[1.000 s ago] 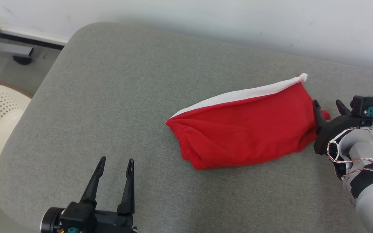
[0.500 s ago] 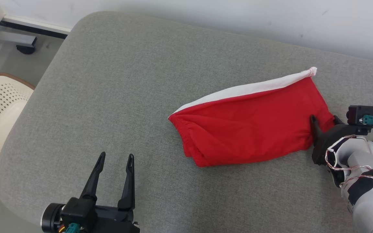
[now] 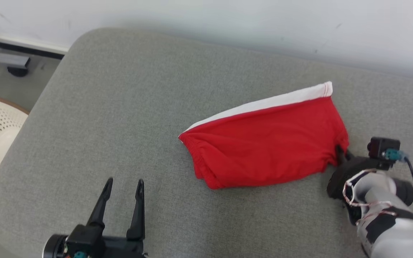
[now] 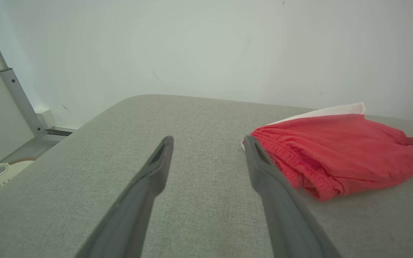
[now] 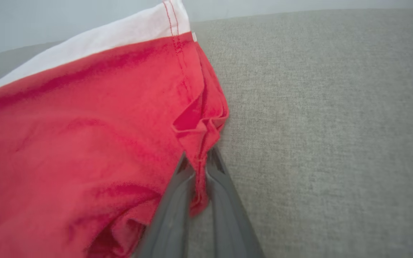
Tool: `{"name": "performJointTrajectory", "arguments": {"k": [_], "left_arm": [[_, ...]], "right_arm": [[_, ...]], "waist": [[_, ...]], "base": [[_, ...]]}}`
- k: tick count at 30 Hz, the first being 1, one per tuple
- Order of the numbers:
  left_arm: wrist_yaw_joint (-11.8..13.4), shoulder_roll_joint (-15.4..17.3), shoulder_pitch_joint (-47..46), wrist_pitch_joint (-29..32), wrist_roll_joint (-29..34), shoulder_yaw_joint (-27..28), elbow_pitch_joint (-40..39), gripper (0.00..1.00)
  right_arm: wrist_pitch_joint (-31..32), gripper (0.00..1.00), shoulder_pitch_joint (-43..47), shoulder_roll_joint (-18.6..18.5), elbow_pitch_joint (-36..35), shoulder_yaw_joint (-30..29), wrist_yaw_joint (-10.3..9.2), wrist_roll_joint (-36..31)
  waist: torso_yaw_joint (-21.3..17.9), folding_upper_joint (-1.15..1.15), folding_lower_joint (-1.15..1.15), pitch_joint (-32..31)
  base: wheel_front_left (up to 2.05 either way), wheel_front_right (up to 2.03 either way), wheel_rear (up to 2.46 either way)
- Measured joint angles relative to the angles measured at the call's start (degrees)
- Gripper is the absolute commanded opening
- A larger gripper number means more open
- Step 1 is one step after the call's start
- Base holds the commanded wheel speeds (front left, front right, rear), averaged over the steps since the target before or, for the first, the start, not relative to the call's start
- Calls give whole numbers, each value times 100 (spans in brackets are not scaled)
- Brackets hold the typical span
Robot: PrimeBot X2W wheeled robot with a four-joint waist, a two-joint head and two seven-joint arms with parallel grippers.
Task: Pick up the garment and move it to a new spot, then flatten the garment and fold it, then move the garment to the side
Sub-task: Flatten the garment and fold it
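Red garment [image 3: 264,143] with white band [image 3: 264,104] lies loosely doubled over on grey cushion [image 3: 120,107], right of centre in head view, with the gathered waistband [image 3: 195,161] at the end nearest the left gripper [image 3: 124,181]. Right gripper [image 5: 199,163] is pinched shut on a small tuck of red cloth at the garment's right edge, below the hem corner; the cloth pokes out between the fingers in right wrist view. Left gripper hovers over bare cushion, jaws wide apart, holding nothing, apart from the garment. Handling guess: thin light cloth, soft, no stiffness, not fragile. It will sag and drape from a single pinch, and probably drag on the cushion weave rather than slide. The current bite looks small, so it may slip, and the layers may open or bunch once lifted. A better hold for flattening is two points: the hem corner on the right, plus the waistband corner on the left, where the elastic seam is thicker and gives fingers more to bite. Step looks like straightening the garment where it lies.
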Motion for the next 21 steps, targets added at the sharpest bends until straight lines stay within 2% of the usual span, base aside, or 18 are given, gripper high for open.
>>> {"name": "performJointTrajectory", "arguments": {"k": [5,11,16,21], "left_arm": [[-102,0,222,0,140,112,100,100],[-214,9,505,0,234,277,170,100],[-264,41,676,0,256,381,190,100],[-287,40,773,0,257,389,187,100]], "right_arm": [[-142,0,458,165,-271,26,0,403],[-232,0,1201,200,-901,378,0,873],[-250,0,1864,160,-1617,697,0,1376],[-250,0,2560,-29,-2279,821,0,1842]], "waist": [[-77,0,0,-306],[-204,0,-1,-744],[-384,-1,-2,-1045],[-604,-1,-1,-1213]], "base": [[0,0,0],[0,0,0],[0,0,0],[0,0,0]]}}
